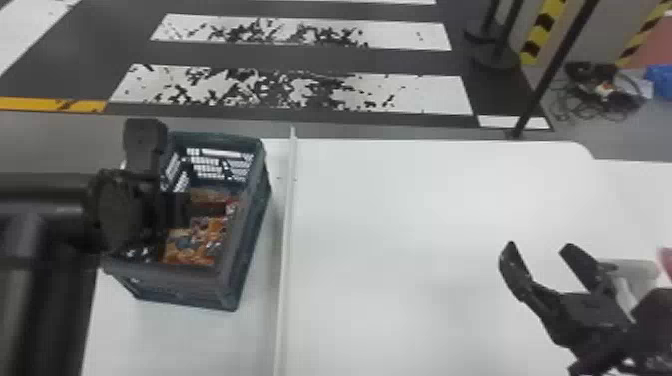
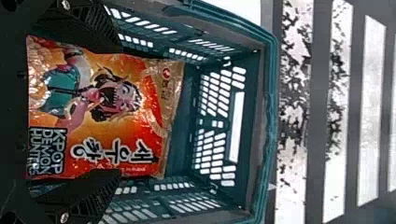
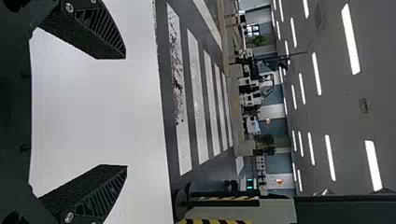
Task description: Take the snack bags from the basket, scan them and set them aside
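Black and bulky at the head view's left side, one left arm (image 1: 45, 220) is ending in the left gripper (image 1: 172, 210), which is hanging over and into one dark green basket (image 1: 250, 280). In the left wrist view its two fingers (image 2: 100, 25) are standing wide apart, one along each side of one orange-and-red snack bag (image 2: 107, 109), and are overlapping its edges. That snack bag is lying inside the basket, printed side facing the wrist camera, with its tan end pointing toward a slotted basket wall. In the head view, orange print is showing as two patches with a dark part between; whether they are belonging to one bag or more, I cannot tell.

Well apart, at the lower right, the right gripper (image 1: 539, 246) is hanging over the table, its two fingers spread wide with nothing between them. One pale, rounded object (image 1: 637, 275) is sitting behind it, partly hidden; what it is, I cannot tell.

One white table (image 1: 430, 215) is holding the basket on its left part, and one thin raised strip (image 1: 286, 225) is running just beside the basket. Beyond, white bars (image 1: 300, 92) are crossing the dark floor, and one tangle of cables (image 1: 600, 95) is lying near two yellow-and-black striped strips (image 1: 545, 25).
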You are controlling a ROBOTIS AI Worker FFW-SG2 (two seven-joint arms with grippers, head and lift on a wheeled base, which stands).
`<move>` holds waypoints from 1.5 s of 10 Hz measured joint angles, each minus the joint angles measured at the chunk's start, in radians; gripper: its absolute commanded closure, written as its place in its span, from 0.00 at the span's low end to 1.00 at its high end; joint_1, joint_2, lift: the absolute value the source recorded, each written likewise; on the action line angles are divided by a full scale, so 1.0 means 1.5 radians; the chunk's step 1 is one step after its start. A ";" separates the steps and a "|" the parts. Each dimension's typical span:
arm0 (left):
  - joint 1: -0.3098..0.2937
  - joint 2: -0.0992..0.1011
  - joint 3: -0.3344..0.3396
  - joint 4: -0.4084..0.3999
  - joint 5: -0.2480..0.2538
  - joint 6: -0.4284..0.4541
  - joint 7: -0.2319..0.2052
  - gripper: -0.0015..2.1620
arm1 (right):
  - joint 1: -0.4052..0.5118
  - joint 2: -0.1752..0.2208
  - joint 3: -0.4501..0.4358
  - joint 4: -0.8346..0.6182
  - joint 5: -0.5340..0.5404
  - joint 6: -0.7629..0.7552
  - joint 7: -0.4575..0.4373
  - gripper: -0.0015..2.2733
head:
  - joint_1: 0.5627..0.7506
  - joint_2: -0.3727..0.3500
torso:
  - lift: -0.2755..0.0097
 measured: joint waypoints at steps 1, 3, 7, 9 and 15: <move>-0.019 -0.001 -0.003 0.020 -0.008 0.029 -0.006 0.06 | -0.003 -0.002 0.000 0.003 -0.002 0.000 0.000 0.04 | 0.70 0.49 | 0.70; -0.052 -0.005 -0.004 0.055 -0.018 0.055 -0.013 0.06 | -0.007 -0.005 0.000 0.008 -0.003 0.000 0.000 0.04 | 0.70 0.48 | 0.70; -0.122 -0.018 -0.004 0.144 -0.020 0.087 -0.031 0.07 | -0.011 -0.011 0.000 0.011 -0.007 -0.003 -0.001 0.04 | 0.70 0.46 | 0.70; -0.148 -0.024 -0.017 0.183 -0.030 0.097 -0.031 0.07 | -0.015 -0.013 0.000 0.013 -0.010 -0.007 -0.001 0.04 | 0.70 0.45 | 0.70; -0.154 -0.024 -0.025 0.230 -0.046 0.112 -0.030 0.07 | -0.032 -0.021 0.003 0.029 -0.023 -0.017 -0.001 0.04 | 0.70 0.45 | 0.70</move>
